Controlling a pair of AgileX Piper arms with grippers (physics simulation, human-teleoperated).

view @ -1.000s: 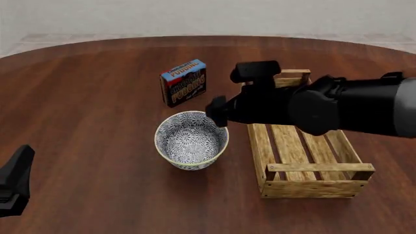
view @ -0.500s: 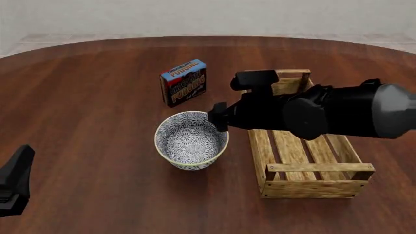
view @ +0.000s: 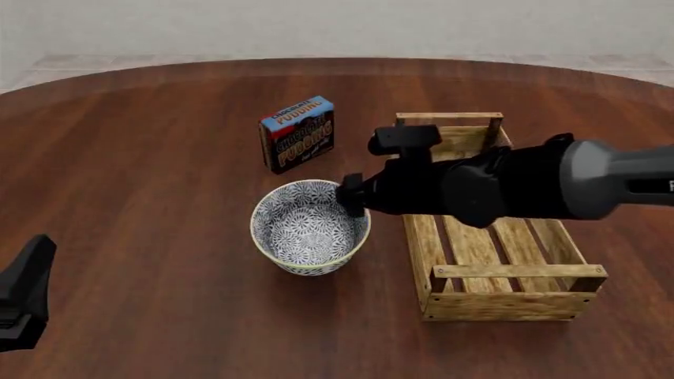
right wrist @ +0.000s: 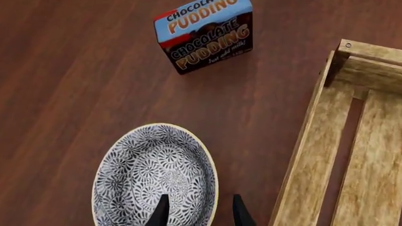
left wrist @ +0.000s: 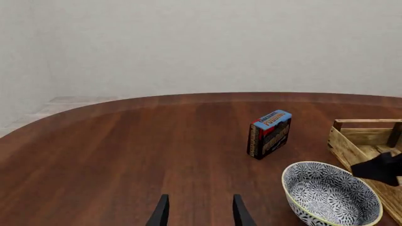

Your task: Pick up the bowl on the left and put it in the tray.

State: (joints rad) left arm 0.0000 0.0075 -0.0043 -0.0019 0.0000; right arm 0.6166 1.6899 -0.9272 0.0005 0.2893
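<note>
- Dark reddish wood makes up the round table (view: 158, 158), with a pale wall behind its far edge.
- At the near left of the front view, the left gripper (left wrist: 197, 214) sits low and well apart from everything else; its two dark fingers stand parted with nothing between them, only bare table ahead.
- Beyond and to the right of those parted fingers stands the pudding box (view: 298, 133), upright, blue on top with a dark front, clear of the other things.
- The bowl (view: 309, 227) sits upright on the table, nearer than the box and just left of the tray; white with a dense blue floral pattern and a pale rim.
- The right gripper (right wrist: 199, 212) reaches in over the tray to the bowl's right-hand rim. Its jaws are spread, one finger over the bowl's inside and the other outside the wall, so the rim lies between them; whether the fingers touch it cannot be told.
- Right of those jaws lies the tray (view: 522, 304), a long light-wood slatted crate, its left plank just beside the bowl.
</note>
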